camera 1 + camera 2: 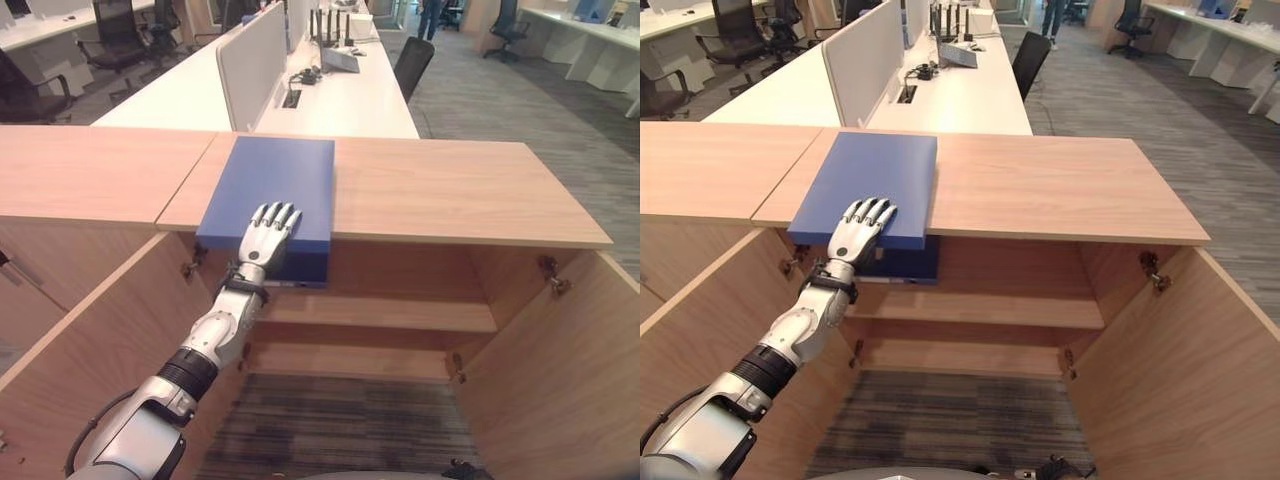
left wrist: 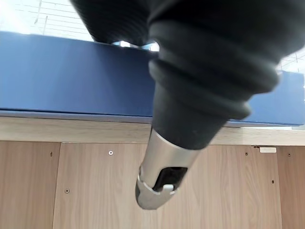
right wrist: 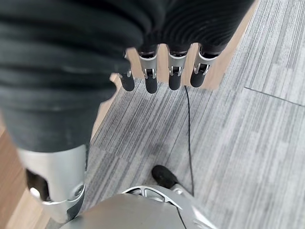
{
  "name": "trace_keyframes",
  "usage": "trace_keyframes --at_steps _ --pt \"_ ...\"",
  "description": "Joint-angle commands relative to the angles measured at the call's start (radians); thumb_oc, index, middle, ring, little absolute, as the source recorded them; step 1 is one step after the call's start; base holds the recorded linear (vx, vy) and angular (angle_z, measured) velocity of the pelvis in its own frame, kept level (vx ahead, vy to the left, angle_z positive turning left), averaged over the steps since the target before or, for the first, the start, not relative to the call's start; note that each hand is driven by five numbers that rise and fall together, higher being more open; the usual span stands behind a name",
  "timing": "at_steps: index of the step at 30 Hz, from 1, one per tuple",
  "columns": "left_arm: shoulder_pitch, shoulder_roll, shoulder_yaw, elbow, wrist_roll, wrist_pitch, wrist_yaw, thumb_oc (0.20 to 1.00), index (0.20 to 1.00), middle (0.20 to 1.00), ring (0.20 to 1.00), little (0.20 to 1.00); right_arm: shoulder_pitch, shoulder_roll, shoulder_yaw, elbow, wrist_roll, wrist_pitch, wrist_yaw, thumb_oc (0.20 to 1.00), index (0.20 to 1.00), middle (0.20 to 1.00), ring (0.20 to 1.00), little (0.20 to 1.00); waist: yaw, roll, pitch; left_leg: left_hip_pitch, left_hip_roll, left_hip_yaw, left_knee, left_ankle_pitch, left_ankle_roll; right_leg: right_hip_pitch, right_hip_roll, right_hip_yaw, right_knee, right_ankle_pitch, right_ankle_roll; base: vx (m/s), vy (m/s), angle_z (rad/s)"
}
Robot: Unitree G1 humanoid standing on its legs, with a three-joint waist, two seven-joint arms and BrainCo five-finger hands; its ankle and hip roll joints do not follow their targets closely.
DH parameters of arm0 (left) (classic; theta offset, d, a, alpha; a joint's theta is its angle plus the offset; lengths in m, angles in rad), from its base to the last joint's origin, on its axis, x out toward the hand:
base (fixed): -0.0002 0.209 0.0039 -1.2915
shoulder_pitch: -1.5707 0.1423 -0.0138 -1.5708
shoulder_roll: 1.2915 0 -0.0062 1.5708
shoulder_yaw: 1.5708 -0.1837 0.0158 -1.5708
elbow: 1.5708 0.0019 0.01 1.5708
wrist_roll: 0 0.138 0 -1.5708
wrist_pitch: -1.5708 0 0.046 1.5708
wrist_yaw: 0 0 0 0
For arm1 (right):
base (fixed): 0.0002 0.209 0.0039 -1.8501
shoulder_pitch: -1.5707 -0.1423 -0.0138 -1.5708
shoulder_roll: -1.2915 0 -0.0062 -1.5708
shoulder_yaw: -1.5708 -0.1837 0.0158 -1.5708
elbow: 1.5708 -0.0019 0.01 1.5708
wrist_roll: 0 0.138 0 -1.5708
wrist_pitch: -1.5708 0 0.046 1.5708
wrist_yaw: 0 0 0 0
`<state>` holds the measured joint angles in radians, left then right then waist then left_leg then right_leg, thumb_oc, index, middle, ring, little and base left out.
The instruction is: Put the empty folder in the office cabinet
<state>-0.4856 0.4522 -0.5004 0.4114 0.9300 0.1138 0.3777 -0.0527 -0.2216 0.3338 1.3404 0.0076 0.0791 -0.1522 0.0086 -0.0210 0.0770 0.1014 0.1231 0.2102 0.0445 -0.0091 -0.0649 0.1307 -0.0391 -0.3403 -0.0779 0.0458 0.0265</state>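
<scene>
A thick blue folder [image 1: 270, 185] lies flat on the wooden top of the office cabinet [image 1: 450, 190], its near end sticking out over the front edge. My left hand [image 1: 266, 232] rests on that near end with straight fingers laid on the cover. In the left wrist view its thumb [image 2: 159, 176] hangs below the folder [image 2: 71, 76], apart from it, in front of the cabinet's wood. Both cabinet doors stand open, showing another blue folder on the upper shelf inside. My right hand [image 3: 175, 76] hangs over the grey carpet with relaxed fingers, holding nothing.
The open left door [image 1: 90, 350] and right door [image 1: 570, 370] flank the opening. A second wooden cabinet top [image 1: 90, 170] adjoins at the left. Behind stand white desks [image 1: 340, 100] with a divider panel [image 1: 250, 60], office chairs, and a person far off.
</scene>
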Motion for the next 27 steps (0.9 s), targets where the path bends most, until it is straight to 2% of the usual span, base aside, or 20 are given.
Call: trace_keyframes --at_steps 1,2,3,4,8,18,23,24,27 --pt "-0.018 -0.006 0.038 0.114 0.006 0.034 -0.047 0.777 0.777 0.777 0.777 0.777 -0.031 -0.015 -0.016 0.063 -0.020 0.026 0.001 1.000 1.000 1.000 1.000 1.000 -0.005 -0.062 -0.002 -0.048 0.002 -0.012 0.147 -0.123 -0.018 0.055 -0.011 0.025 -0.009 -0.080 0.044 0.00 0.000 0.00" --pt "-0.013 -0.005 0.041 0.115 0.005 0.035 -0.045 0.642 0.642 0.642 0.642 0.642 -0.032 -0.017 -0.021 0.065 -0.022 0.028 0.002 1.000 1.000 1.000 1.000 1.000 -0.004 -0.062 -0.002 -0.048 0.002 -0.012 0.147 -0.123 -0.018 0.055 -0.011 0.024 -0.009 -0.081 0.045 0.00 0.000 0.00" --pt "-0.007 -0.003 0.045 0.114 0.004 0.036 -0.041 0.253 0.253 0.253 0.253 0.253 -0.031 -0.019 -0.024 0.068 -0.023 0.029 0.003 1.000 1.000 1.000 1.000 1.000 -0.003 -0.062 -0.002 -0.049 0.003 -0.012 0.147 -0.123 -0.018 0.055 -0.011 0.024 -0.009 -0.080 0.045 0.00 0.000 0.00" --pt "-0.001 -0.002 0.052 0.111 0.000 0.035 -0.036 0.200 0.200 0.200 0.200 0.200 -0.030 -0.022 -0.029 0.072 -0.024 0.030 0.005 1.000 1.000 1.000 1.000 1.000 -0.001 -0.062 -0.002 -0.048 0.002 -0.013 0.146 -0.123 -0.018 0.056 -0.011 0.024 -0.009 -0.081 0.045 0.00 0.000 0.00" --pt "0.013 -0.001 0.060 0.106 -0.007 0.031 -0.024 0.200 0.200 0.200 0.200 0.200 -0.035 -0.031 -0.042 0.085 -0.024 0.034 0.008 1.000 1.000 1.000 1.000 1.000 0.002 -0.060 -0.003 -0.048 0.001 -0.015 0.146 -0.122 -0.018 0.059 -0.012 0.022 -0.009 -0.082 0.045 0.00 0.000 0.00" --pt "0.096 0.035 0.099 -0.068 -0.107 -0.056 0.011 0.200 0.200 0.200 0.200 0.200 -0.054 -0.081 -0.084 0.091 0.003 0.033 0.009 1.000 1.000 1.000 1.000 1.000 0.022 -0.065 0.000 -0.045 -0.001 -0.024 0.148 -0.122 -0.019 0.067 -0.013 0.013 -0.009 -0.082 0.046 0.00 -0.004 0.01" --pt "0.209 0.060 0.152 -0.250 -0.236 -0.132 -0.040 0.200 0.200 0.200 0.200 0.200 -0.045 -0.106 -0.099 0.065 0.023 0.020 0.011 1.000 1.000 1.000 1.000 1.000 0.034 -0.079 0.012 -0.048 -0.003 -0.030 0.145 -0.115 -0.018 0.063 -0.013 0.010 -0.009 -0.078 0.046 0.00 -0.012 0.01" --pt "0.253 0.072 0.163 -0.331 -0.292 -0.168 -0.079 0.200 0.200 0.200 0.200 0.200 -0.043 -0.112 -0.106 0.056 0.032 0.014 0.013 1.000 1.000 1.000 1.000 1.000 0.039 -0.083 0.018 -0.053 -0.005 -0.035 0.142 -0.111 -0.017 0.059 -0.014 0.006 -0.009 -0.076 0.046 0.00 0.000 0.00" --pt "0.319 0.110 0.188 -0.447 -0.341 -0.198 -0.127 0.200 0.200 0.200 0.200 0.200 -0.033 -0.112 -0.100 0.026 0.040 0.003 0.015 1.000 1.000 1.000 1.000 1.000 0.044 -0.089 0.026 -0.055 -0.004 -0.038 0.140 -0.108 -0.016 0.056 -0.013 0.005 -0.009 -0.074 0.047 0.00 -0.011 0.01"
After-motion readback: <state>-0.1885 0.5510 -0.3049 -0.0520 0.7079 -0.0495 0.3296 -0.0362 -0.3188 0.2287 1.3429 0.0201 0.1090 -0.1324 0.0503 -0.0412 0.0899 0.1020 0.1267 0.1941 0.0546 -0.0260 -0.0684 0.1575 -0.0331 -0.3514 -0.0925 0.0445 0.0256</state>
